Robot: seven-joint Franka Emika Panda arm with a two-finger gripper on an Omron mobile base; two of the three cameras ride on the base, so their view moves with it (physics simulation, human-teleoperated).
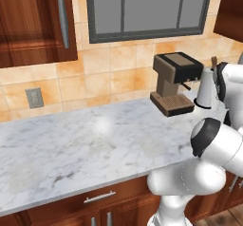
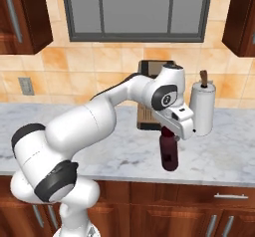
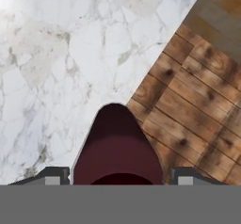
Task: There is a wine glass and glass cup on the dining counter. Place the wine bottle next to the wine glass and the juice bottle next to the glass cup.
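Note:
My gripper is shut on the juice bottle, a stubby dark maroon bottle that hangs upright from the fingers near the front edge of a marble wall counter. In the hand view the juice bottle sits between the two finger tips, with the counter's edge running beneath it. The wine bottle, wine glass, glass cup and dining counter are out of view.
A brown coffee machine stands at the back of the wall counter, with a white paper towel roll to its right. Wood floor lies beyond the counter's edge. Dark wood cabinets hang above; a window is behind.

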